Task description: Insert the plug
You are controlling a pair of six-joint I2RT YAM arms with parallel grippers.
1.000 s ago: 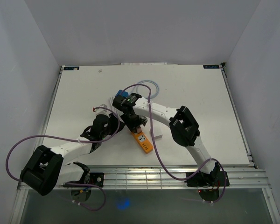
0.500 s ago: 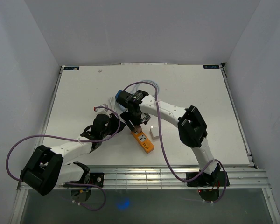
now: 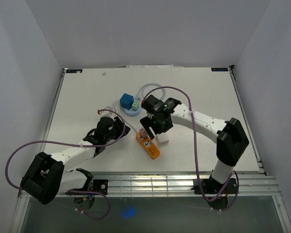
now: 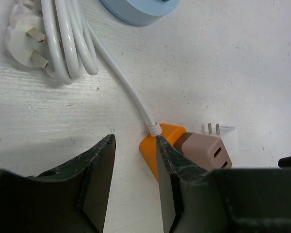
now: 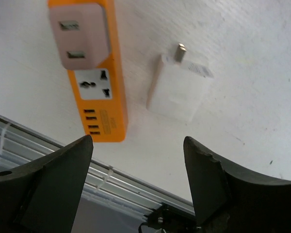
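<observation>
**Q:** Where is the plug found?

**A:** A blocky pinkish-brown plastic plug (image 5: pixel 77 39) is seen seated on the end socket of a long orange plastic power strip (image 5: pixel 109 97). This is the end where the strip's thin white cord (image 4: pixel 123 80) comes out. Two slots are shown on the plug's upper face. How deeply it is pushed in cannot be told.

**Q:** How are the grippers set?

**A:** The right gripper (image 5: pixel 138 143) is held above the strip, its dark jaws spread wide with nothing between them. The left gripper (image 4: pixel 133 141) is placed low at the strip's cord end, jaws a little apart over bare table and nothing grasped. One finger (image 4: pixel 167 170) is seen against the orange corner, but contact cannot be confirmed.

**Q:** What else is laid out?

**A:** A white rectangular charger (image 5: pixel 179 90) with two metal prongs is laid flat just beside the strip, not touching it. Farther back, loops of white cable (image 4: pixel 63 43), a white three-pin plug (image 4: pixel 22 41) and a pale blue round base (image 4: pixel 140 9) are found on the white table (image 3: pixel 87 97).
</observation>
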